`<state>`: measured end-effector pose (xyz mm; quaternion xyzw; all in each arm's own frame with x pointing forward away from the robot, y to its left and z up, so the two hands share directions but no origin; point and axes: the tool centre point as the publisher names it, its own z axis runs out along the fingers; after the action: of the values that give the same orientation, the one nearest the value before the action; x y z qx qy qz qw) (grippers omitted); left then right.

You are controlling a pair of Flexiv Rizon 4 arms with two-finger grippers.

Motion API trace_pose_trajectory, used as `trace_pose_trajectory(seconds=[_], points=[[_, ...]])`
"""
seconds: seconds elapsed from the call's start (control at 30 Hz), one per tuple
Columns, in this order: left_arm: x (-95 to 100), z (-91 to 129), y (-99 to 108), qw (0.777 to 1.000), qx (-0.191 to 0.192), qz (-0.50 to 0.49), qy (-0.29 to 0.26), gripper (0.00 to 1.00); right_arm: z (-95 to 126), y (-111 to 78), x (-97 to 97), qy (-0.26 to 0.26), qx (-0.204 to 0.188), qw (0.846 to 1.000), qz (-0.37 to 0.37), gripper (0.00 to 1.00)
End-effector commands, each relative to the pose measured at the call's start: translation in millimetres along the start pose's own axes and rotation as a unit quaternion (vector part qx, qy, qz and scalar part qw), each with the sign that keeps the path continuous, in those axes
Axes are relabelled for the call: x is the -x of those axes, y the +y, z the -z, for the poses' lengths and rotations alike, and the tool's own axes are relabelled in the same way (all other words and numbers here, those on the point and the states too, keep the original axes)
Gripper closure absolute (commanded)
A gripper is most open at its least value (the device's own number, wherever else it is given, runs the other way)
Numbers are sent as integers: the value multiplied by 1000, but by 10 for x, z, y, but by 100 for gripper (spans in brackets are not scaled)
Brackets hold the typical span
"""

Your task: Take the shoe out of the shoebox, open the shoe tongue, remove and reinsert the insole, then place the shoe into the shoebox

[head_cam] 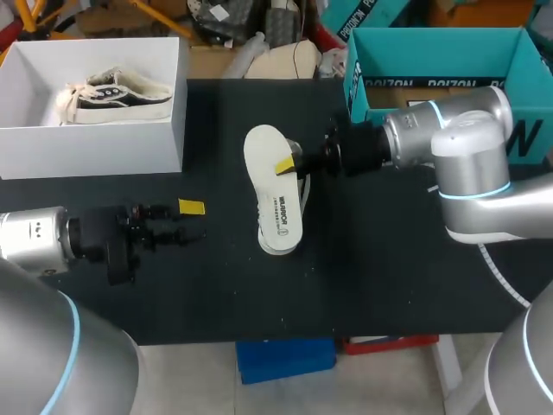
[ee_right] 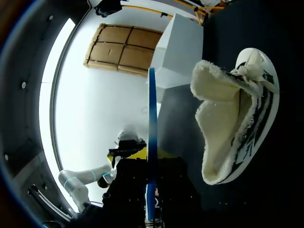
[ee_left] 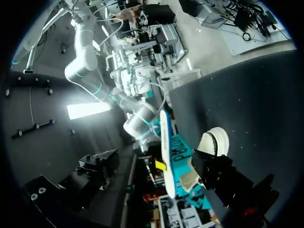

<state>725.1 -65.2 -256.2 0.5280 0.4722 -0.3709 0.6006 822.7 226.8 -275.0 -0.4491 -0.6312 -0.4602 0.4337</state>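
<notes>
A: Status?

B: Shoe (ee_right: 237,123): out of shoebox (head_cam: 180,121), standing on its sole mid-counter (head_cam: 389,277). Tongue (ee_right: 213,88): fleece flap pulled out, judged open. Insole (head_cam: 275,194): out, held flat just above shoe. R jaws pinching its edge. L jaws spread, empty, apart from shoe. Left to do, by my read: reinsert insole, then shoe back in box.

A: Materials?

B: Insole: thin, flat, oblong; white top w/ print, blue underside; prob. bends easily.
Shoe: shaggy cream fleece lining, pale sole, dark side stripes, laces.
Shoebox: white card, open top, straight walls; 2nd shoe (head_cam: 112,95) inside.
Counter: matte black.
</notes>
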Motion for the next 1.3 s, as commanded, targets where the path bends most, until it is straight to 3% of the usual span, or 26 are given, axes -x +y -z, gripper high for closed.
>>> trace_pose_trajectory(seconds=[0.03, 0.37, 0.57, 0.77, 1.0, 1.07, 1.1, 1.17, 1.3], points=[[-142, -59, 48, 1000, -10, -7, -6, 0, -6, 4, 1, -1, -1, 1000, -1, 100], [-365, -198, 153, 998, -6, -46, -30, 0, -6, 4, 1, -1, -1, 1000, -1, 100], [-342, -327, 241, 997, 3, -57, -42, 0, -6, 4, 1, -1, -1, 1000, -1, 100], [-405, -560, 306, 1000, 0, -1, -24, 0, -6, 4, 1, -1, -1, 1000, -1, 100], [-275, -811, 318, 999, -18, 37, -31, 0, -6, 4, 1, -1, -1, 1000, -1, 100], [-257, -865, 299, 999, -14, 37, -8, 0, -6, 4, 1, -1, -1, 1000, -1, 100], [-260, -892, 292, 999, -9, 45, -1, 3, -6, 4, 1, -1, -1, 1000, -1, 100], [-235, -926, 274, 998, -8, 56, -9, 24, -6, 4, 1, -1, -1, 1000, -1, 100], [-219, -1006, 246, 998, -4, 57, -5, 31, -6, 4, 1, -1, -1, 1000, -1, 100]])
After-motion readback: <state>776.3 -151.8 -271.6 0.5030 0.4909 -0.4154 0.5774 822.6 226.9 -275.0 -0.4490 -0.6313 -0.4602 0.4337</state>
